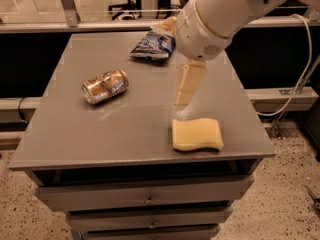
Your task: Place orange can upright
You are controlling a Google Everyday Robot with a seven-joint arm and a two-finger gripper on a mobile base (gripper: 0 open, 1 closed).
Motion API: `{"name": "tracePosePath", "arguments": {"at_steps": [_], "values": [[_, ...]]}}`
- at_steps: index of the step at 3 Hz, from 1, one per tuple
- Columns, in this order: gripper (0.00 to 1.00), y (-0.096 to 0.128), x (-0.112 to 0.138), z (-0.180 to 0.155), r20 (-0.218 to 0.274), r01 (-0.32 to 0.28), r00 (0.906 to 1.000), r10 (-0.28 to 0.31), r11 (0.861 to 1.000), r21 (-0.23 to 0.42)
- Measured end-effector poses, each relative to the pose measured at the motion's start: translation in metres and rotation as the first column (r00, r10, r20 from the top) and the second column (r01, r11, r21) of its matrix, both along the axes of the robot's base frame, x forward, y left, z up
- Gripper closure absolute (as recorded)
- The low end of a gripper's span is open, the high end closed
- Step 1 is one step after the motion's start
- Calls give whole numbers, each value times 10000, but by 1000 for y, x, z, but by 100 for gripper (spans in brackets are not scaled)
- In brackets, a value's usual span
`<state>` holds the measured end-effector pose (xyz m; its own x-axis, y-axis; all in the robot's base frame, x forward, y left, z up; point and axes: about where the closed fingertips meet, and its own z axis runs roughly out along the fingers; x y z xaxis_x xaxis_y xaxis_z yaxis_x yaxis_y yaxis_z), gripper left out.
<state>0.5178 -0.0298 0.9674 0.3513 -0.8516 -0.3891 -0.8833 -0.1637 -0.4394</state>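
The orange can (105, 86) lies on its side on the left half of the grey table top (75, 129); it is shiny orange-copper with whitish mottled markings and a silver end facing front-left. My gripper (186, 90) hangs from the white arm above the middle-right of the table. It points down, just behind a yellow sponge and well to the right of the can, touching neither.
A yellow sponge (197, 134) lies near the table's front right. A blue crinkled snack bag (152, 44) lies at the back, partly behind the arm. Drawers are below the table top. A white cable (300, 79) hangs at the right.
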Motion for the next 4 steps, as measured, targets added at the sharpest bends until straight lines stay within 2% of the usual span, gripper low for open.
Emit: {"name": "tracePosePath", "arguments": {"at_steps": [1, 2, 3, 4], "values": [[0, 10, 7, 2, 129, -216, 9997, 215, 9997, 117], [0, 63, 49, -10, 339, -1128, 9930, 1136, 9933, -236], [0, 101, 83, -30, 302, -1735, 9838, 1768, 9808, -892], [0, 128, 100, -49, 113, -2341, 9711, 2383, 9610, -1470]]}}
